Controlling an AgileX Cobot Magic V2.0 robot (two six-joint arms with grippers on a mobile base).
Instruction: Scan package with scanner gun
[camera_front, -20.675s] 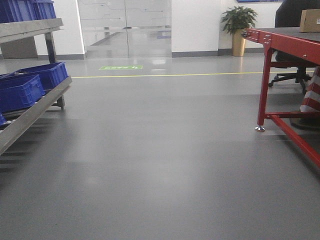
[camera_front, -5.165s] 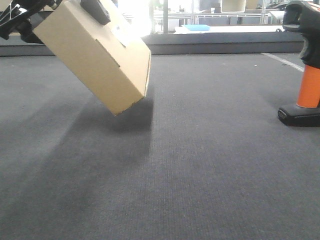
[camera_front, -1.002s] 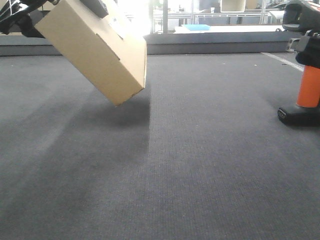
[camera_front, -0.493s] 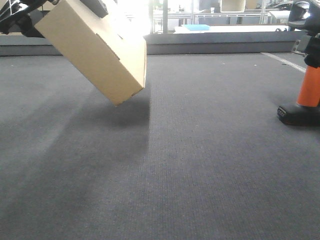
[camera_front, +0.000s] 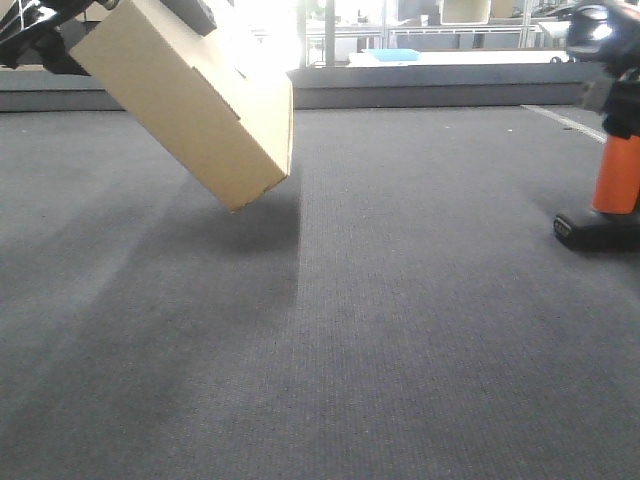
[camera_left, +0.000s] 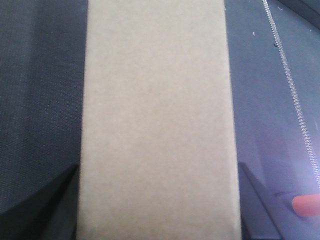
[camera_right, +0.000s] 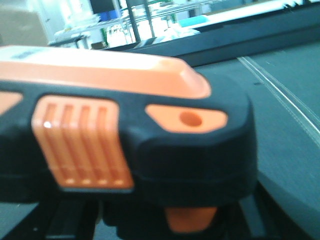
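Package (camera_front: 195, 110): held up off the bench (camera_front: 400, 330) at the far left, tilted, one corner pointing down, its shadow cast on the surface below.
Left pincer (camera_left: 158, 200): clamped across the package; in the wrist view dark fingers (camera_left: 55, 200) are seen at both sides of the cardboard face.
Left arm: reached in from the upper left corner of the front view.
Scanner gun (camera_front: 618, 175): upright at the right edge, base down on the bench, well apart from the package.
Right pincer (camera_front: 598, 95): blurred beside the scanner gun's head, which fills the right wrist view; whether it is open or closed cannot be told.
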